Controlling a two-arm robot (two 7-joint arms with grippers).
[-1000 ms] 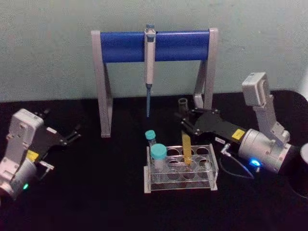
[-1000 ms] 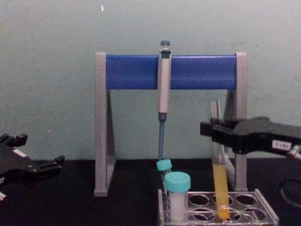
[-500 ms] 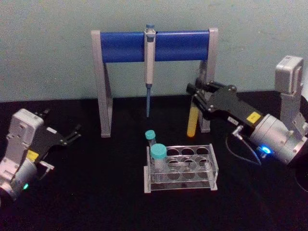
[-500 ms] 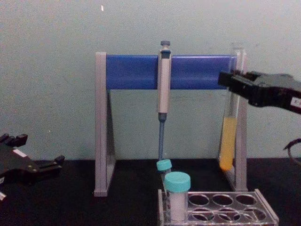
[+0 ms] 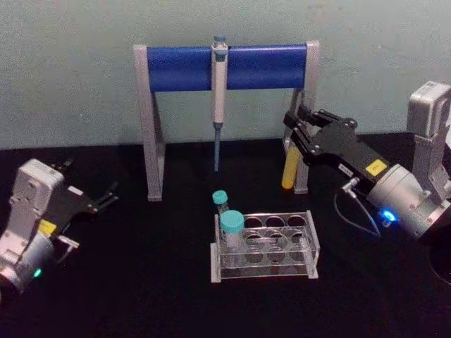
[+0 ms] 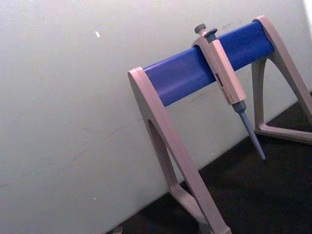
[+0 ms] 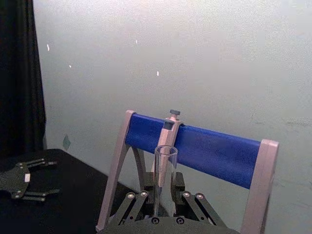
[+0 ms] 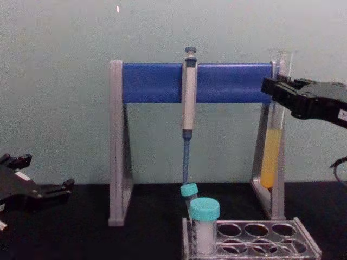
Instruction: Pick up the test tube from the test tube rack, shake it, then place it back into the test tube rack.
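- We see the right gripper (image 5: 294, 130) raised above the desk (image 5: 141, 282), its fingers clamped on the test tube (image 5: 289, 172), which hangs upright beside the pipette stand (image 5: 183, 68).
- The test tube rack (image 5: 310, 248) sits below, well apart.
- The left gripper (image 5: 106, 197) rests at the left, fingers apart.

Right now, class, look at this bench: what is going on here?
The right pincer is shut on the test tube. It holds the tube roughly upright in the air, clear of the test tube rack, beside the right leg of the pipette stand. Yellow-orange liquid fills the tube's lower part. Teal-capped vials stand at the rack's left end. The left pincer sits idle, low on the left. The tube has not yet been put back.
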